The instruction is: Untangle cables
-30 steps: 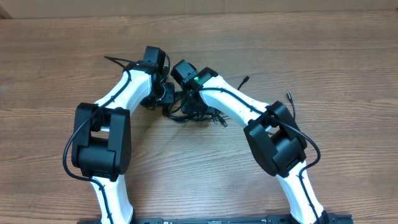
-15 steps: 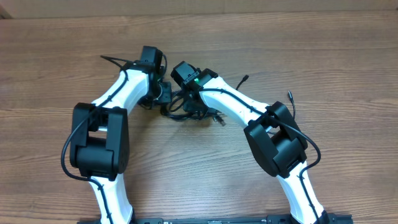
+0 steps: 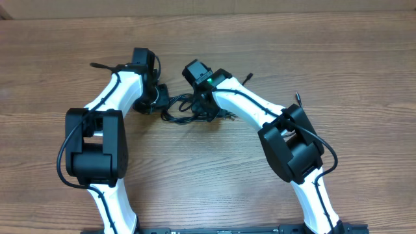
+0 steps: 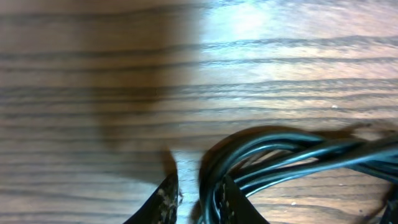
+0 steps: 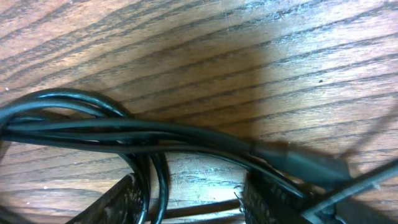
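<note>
Your cables (image 3: 179, 117) lie bunched on the tabletop (image 3: 195, 175). At the bundle's left end, your left hand (image 4: 194, 200) has its fingers slightly parted, with a loop against one finger. At the bundle's right end, your right hand (image 5: 196, 199) is spread and straddles several strands.

A robotics lab or test bench is indicated. Two white-and-black robot arms, the left arm (image 3: 114, 97) and the right arm (image 3: 250, 107), are mounted on a black base rail (image 3: 221, 230) at the near edge of a wood-grain table (image 3: 208, 182). A tangle of cables (image 3: 185, 114) is laid on the tabletop between them. A plain tan surface (image 3: 273, 5) is seen beyond the far edge.
</note>
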